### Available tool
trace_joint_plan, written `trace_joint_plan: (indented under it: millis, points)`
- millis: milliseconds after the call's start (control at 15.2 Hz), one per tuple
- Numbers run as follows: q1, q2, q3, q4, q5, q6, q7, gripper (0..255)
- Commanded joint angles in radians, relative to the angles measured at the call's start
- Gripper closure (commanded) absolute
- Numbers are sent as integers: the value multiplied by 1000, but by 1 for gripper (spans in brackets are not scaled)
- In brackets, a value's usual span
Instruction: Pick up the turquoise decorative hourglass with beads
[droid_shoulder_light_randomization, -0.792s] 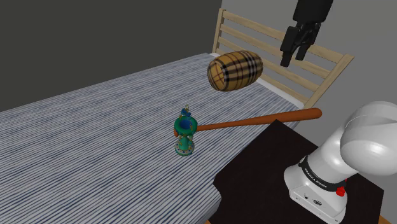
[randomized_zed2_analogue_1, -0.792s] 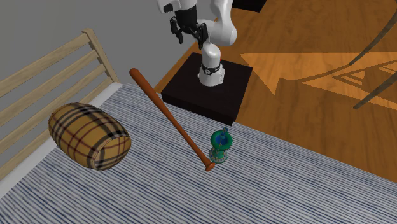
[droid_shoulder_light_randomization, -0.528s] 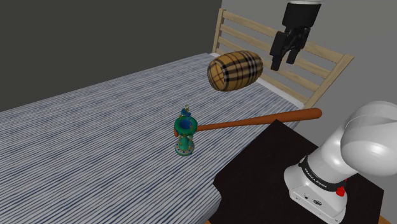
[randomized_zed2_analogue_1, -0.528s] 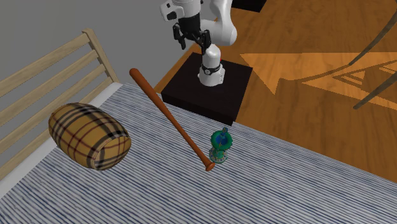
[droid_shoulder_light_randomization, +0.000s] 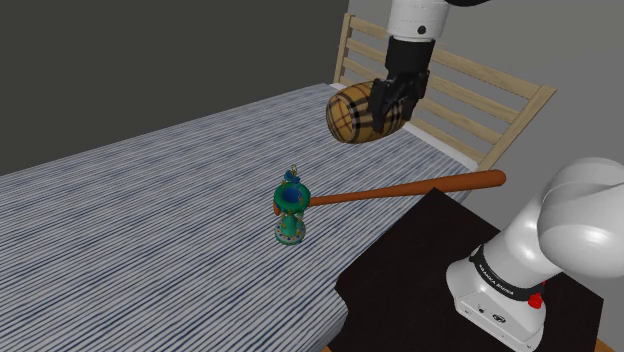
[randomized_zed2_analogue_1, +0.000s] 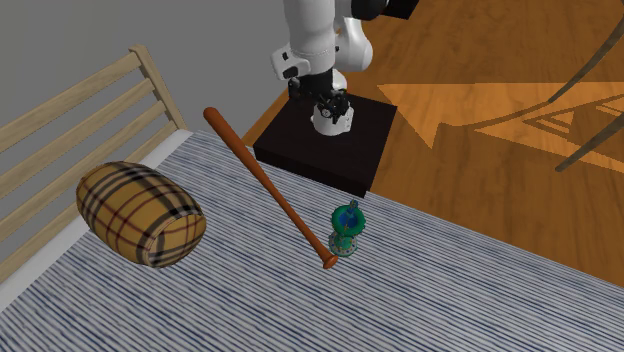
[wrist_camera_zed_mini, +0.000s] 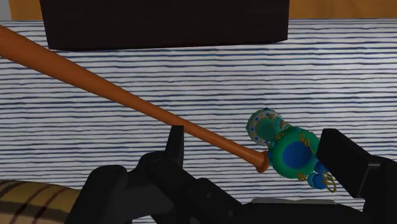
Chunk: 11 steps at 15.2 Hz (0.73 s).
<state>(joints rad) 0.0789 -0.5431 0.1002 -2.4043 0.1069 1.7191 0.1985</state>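
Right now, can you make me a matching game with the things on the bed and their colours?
Things:
1. hourglass
2. bat
3. barrel cushion

Colours:
A. tan plaid
B. turquoise and blue
C. reddish brown

Pairs: 1-B, 2-C, 3-A

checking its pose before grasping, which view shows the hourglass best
The shoulder view: the hourglass stands whole and upright. The wrist view shows it closer but foreshortened; the second exterior view, small beside the bat.
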Motion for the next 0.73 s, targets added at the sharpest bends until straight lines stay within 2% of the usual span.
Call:
trace_joint_plan:
  millis: [0,330,660]
  points:
    - [12,51,27,4,14,54,27,0]
    - [35,210,90,54,29,177,94,0]
    - [55,385,145,136,15,281,166,0]
